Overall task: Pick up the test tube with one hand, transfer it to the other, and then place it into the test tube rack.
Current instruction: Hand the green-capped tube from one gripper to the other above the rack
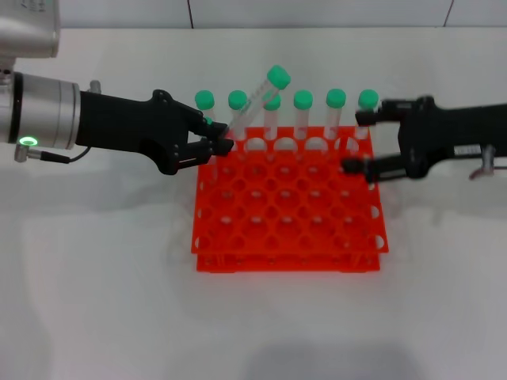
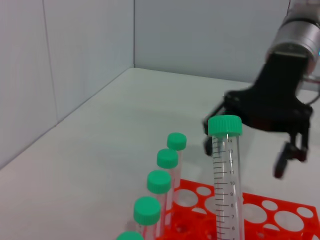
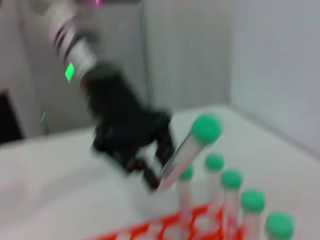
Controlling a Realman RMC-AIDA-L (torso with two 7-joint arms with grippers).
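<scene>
Nearest us sits the orange rack [image 1: 289, 202] on the white table [image 1: 95, 301], six green-capped tubes [image 1: 303, 111] standing along its far row. Our left gripper [image 1: 219, 139] is clamped on the lower end of the test tube [image 1: 257, 99], tilting it above the rack's far left corner. Over at the rack's right edge, our right gripper [image 1: 358, 142] hovers with fingers spread wide, touching nothing.
</scene>
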